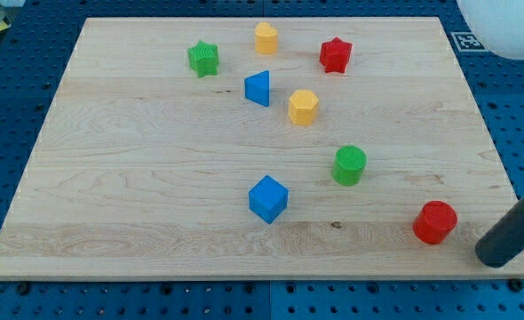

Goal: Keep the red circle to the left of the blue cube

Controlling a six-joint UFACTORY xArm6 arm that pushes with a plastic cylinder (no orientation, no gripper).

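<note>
Nearest the lens, my tip [491,258] rests at the lower right of the frame, just right of the red circle [435,222], apart from it, holding nothing. That side likely suits a leftward push, since the red circle now sits well right of the blue cube [268,198], low at centre, so the goal looks unmet. Both lie on a pale wooden board [138,196], over a blue perforated table [13,36].
</note>
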